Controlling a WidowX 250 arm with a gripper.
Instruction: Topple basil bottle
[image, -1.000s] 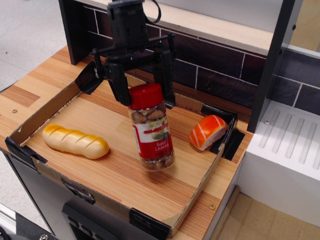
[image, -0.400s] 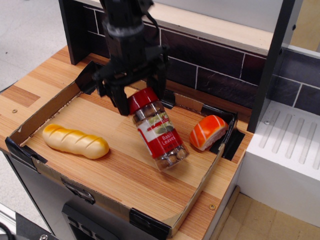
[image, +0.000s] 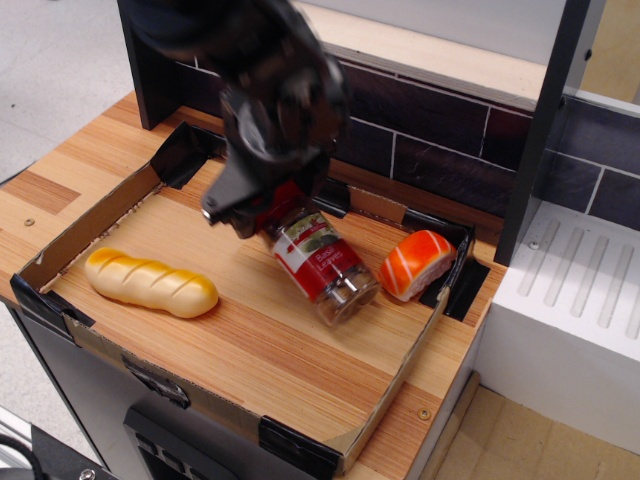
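Note:
The basil bottle (image: 322, 266) has a red lid, a red-and-white label and brownish contents. It is tilted far over in the cardboard tray (image: 88, 226), with its base down to the right near the sushi piece and its lid up to the left. My gripper (image: 270, 208) is blurred by motion and rotated over. Its black fingers are closed around the red lid at the bottle's upper end. Part of the lid is hidden by the fingers.
A yellow bread roll (image: 150, 282) lies at the tray's left. An orange-and-white sushi piece (image: 415, 264) sits at the right corner, close to the bottle's base. A dark brick wall (image: 430, 140) stands behind, and a white rack (image: 580, 290) to the right.
The bottle has gone from nearly upright to steeply tilted, its base sliding right toward the sushi piece. My gripper has rotated and dropped with the lid.

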